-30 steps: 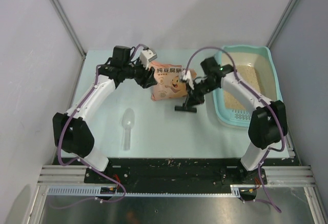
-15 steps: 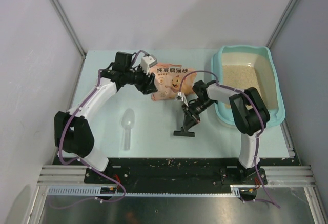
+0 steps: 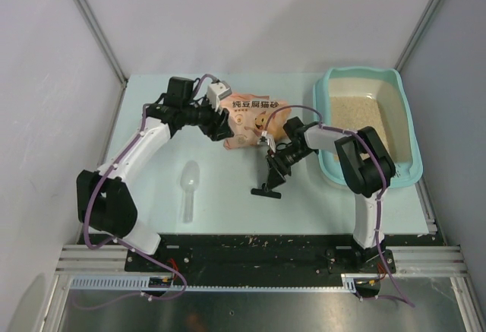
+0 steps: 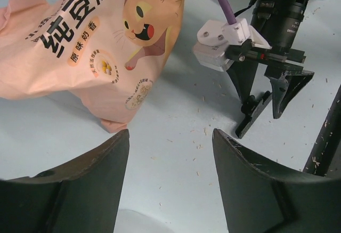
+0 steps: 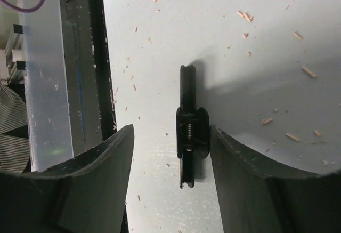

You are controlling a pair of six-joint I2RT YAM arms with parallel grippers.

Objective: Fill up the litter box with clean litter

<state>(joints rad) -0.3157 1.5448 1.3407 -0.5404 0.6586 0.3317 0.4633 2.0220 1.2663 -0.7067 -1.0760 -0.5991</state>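
The teal litter box point(image 3: 357, 72) stands at the right of the table with beige clean litter point(image 3: 358, 115) spread inside it. My right gripper point(image 3: 275, 166) hangs low over the table left of the box, open. A black clip point(image 5: 190, 131) lies between its fingers, close against the right one and apart from the left one. In the left wrist view that clip point(image 4: 252, 117) shows just under the right gripper's fingertips. My left gripper point(image 4: 170, 137) is open and empty beside the peach cartoon-cat bag point(image 4: 96, 46), which stands at mid-table point(image 3: 254, 119).
A clear plastic scoop point(image 3: 189, 188) lies on the table to the left of centre. Stray litter pellets are scattered over the pale blue tabletop point(image 5: 256, 41). The black base rail point(image 5: 101, 57) runs along the near edge.
The right arm came down to the table, then its jaws opened and let go of the black clip. The left gripper barely moved.
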